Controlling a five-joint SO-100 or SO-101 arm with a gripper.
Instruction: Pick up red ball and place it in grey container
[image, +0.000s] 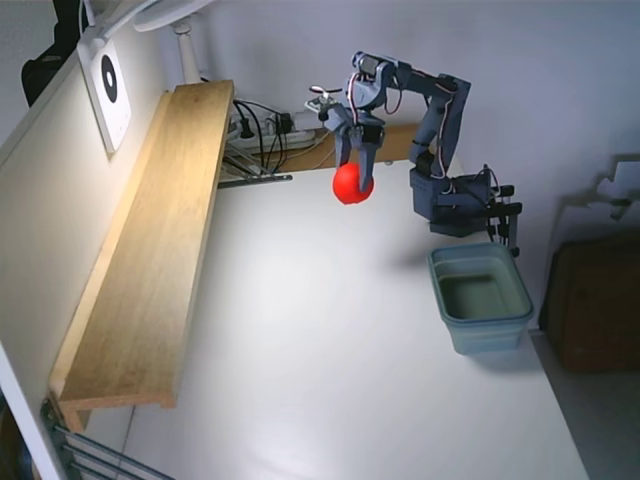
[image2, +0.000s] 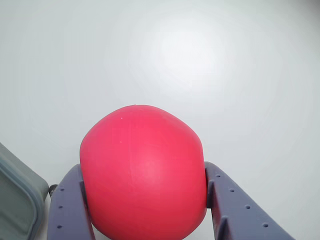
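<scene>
The red ball (image: 352, 185) is clamped between the fingers of my gripper (image: 355, 178) and hangs above the white table at the back, clear of the surface. In the wrist view the ball (image2: 143, 172) fills the lower middle, squeezed between the two blue-grey fingers (image2: 67, 207). The grey container (image: 480, 298) stands on the table at the right in the fixed view, to the right of and nearer than the gripper. It looks empty. Its corner shows at the lower left edge of the wrist view (image2: 15, 200).
A long wooden shelf (image: 150, 250) runs along the left side of the table in the fixed view. Cables and a power strip (image: 265, 130) lie at the back. The arm's base (image: 455, 200) stands just behind the container. The table's right edge (image: 560, 400) is close to the container.
</scene>
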